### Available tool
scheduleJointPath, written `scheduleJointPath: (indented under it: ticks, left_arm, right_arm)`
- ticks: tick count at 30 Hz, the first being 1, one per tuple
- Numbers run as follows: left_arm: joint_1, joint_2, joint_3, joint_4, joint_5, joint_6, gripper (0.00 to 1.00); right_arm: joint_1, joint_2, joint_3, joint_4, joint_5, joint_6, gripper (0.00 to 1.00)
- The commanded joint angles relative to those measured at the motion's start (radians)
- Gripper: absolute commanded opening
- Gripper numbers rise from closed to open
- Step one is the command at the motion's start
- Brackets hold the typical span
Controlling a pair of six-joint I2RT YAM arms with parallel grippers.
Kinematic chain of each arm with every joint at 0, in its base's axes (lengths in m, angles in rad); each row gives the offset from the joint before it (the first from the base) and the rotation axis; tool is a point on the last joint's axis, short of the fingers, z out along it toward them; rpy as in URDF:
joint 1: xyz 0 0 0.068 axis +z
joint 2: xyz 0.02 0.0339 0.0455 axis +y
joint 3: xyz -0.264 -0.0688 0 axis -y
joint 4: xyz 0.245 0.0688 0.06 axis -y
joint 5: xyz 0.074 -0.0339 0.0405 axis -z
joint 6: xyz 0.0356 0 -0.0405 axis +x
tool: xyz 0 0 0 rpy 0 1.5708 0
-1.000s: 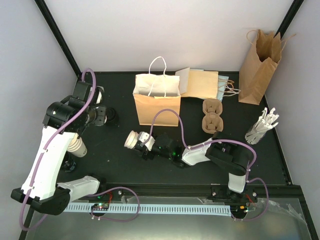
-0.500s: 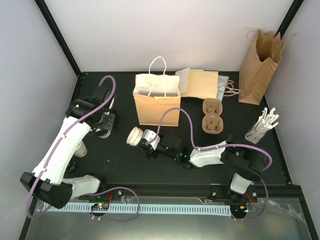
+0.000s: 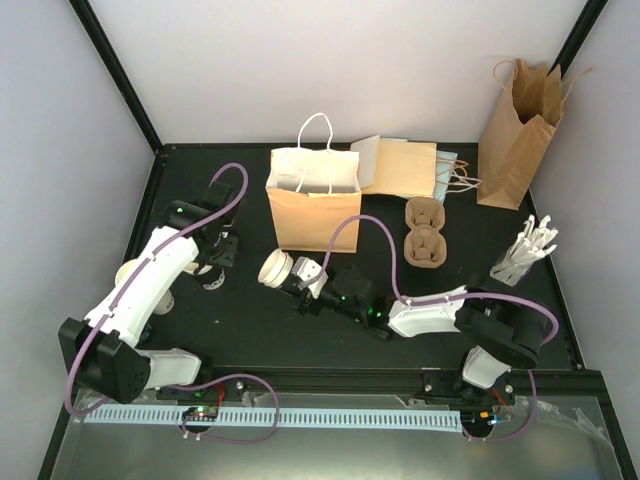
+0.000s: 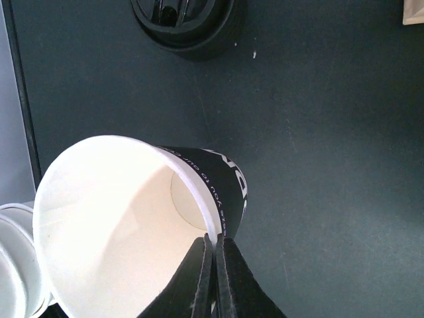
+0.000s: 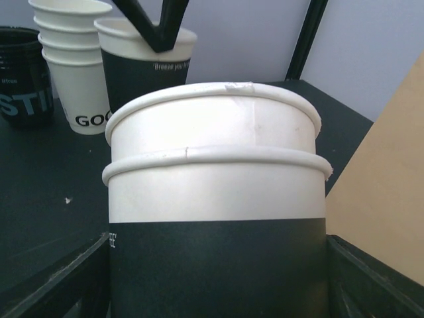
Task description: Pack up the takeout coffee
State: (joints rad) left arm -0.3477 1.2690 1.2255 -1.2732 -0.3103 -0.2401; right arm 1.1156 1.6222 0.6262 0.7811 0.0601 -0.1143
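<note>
**Item 1, left gripper.** The fingers are pinched together on the rim wall of a single cup, one inside and one outside. The cup is open, white within and black-banded without. It sits mouth-up at the left of the table, beside a stack of spare cups. I cannot tell whether its base touches the table.

**Item 2, right gripper.** It is clamped around the black band of the nested cups, which show two rims, one cup seated in the other. They are held tipped on their side, mouths toward the left arm, just in front of the standing bag.

**Item 3, lid.** It is black and lies loose on the table near the single cup, fitted to nothing.

**Item 4, cup carrier.** It lies right of the standing bag, well apart from both grippers.

**Handling note (a judgement).** The step looks like sorting the cups before lidding and packing.
- A rim pinch is a thin hold and a paper wall buckles, so the left arm should travel slowly and keep the cup upright.
- The right arm should square the pair's axis to its target before any release.
- The grippers work close together, so give each a clear lane.
- Check the doubled cups — a lid seats on one rim only.
</note>
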Motion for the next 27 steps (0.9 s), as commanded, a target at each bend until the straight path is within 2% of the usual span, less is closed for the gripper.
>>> scheduleJointPath:
  ticks: [1,8,14,20,27]
  left_arm:
    - [0.006,-0.002,0.003,0.039,-0.002,-0.023,0.01]
    - [0.006,0.028,-0.03,0.053,0.014,-0.026,0.01]
    - [-0.038,-0.017,-0.05,0.089,0.13,-0.059,0.02]
    - [-0.21,-0.084,-0.083,0.122,0.121,-0.185,0.01]
    - [-0.55,-0.025,-0.042,0.139,0.094,-0.368,0.02]
  right_arm:
    - [-0.005,-0.025,0.006,0.066,0.026,-0.001,0.84]
    - [-0.005,-0.063,-0.016,0.098,0.046,0.008,0.84]
    - [-0.009,-0.167,-0.045,0.072,0.117,-0.035,0.84]
    - [-0.06,-0.406,-0.055,-0.11,0.241,-0.025,0.84]
    - [-0.168,-0.713,-0.046,-0.359,0.272,-0.024,0.83]
